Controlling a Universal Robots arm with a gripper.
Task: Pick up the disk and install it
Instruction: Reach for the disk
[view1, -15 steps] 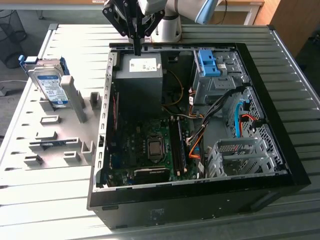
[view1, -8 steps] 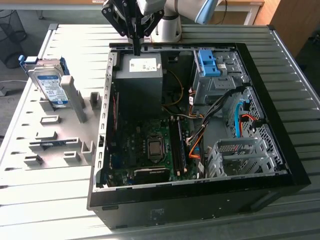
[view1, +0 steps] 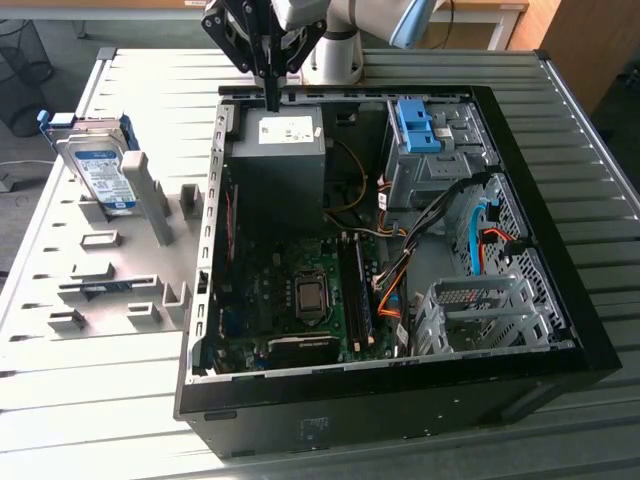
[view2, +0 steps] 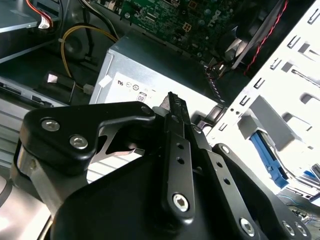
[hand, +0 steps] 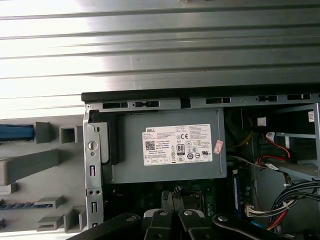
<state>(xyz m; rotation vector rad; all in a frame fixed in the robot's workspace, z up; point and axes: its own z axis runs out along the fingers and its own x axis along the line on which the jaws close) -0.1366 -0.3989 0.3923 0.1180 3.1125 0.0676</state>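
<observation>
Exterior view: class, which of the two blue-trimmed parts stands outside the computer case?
The disk, propped in the grey rack at the exterior view's left; the blue bracket sits on the drive cage inside the case.

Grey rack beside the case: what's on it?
The disk stands tilted on edge at the far end of the grey rack. Its lower edge is hidden behind a rack block. The gripper hangs over the power supply, away from it.

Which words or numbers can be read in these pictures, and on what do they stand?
White sticker on the power supply: "DELL" and, in a logo, "80"; the rest is fine print and marks, too small to read reliably.
Blue-and-white label on the disk: blurred, unreadable.
Small pink sticker on the power supply: unreadable.
</observation>
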